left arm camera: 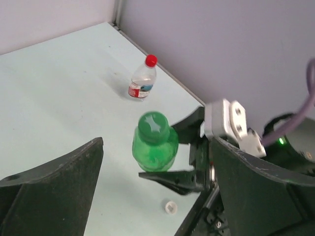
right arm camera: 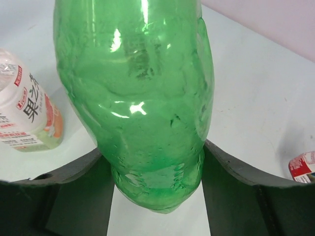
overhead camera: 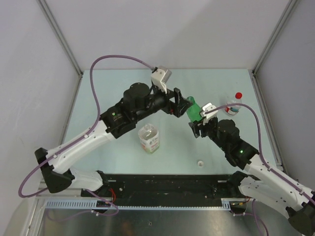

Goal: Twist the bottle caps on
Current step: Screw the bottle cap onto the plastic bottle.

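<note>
The right gripper (overhead camera: pixel 197 122) was clamped on the lower body of the green bottle (right arm camera: pixel 138 98), one finger pressed against each side, and held it near the middle of the table (overhead camera: pixel 98 98), slightly to the right. The green cap (left arm camera: pixel 153 124) sat on the neck of that bottle; how tightly it was threaded could not be told. The left gripper (overhead camera: pixel 184 104) reached in from the left with its fingers (left arm camera: pixel 54 191) spread wide, one on either side of the bottle's top and apart from the cap, touching nothing. The red cap (left arm camera: pixel 151 60) sat on the small red-labelled bottle (left arm camera: pixel 142 81), which stood upright near the far right corner, well apart from both grippers. The white cap (overhead camera: pixel 200 162) lay loose on the table toward the near edge, just in front of the right arm. The orange-labelled bottle (overhead camera: pixel 149 139) stood left of centre, near the left arm's forearm and apart from the white cap.
</note>
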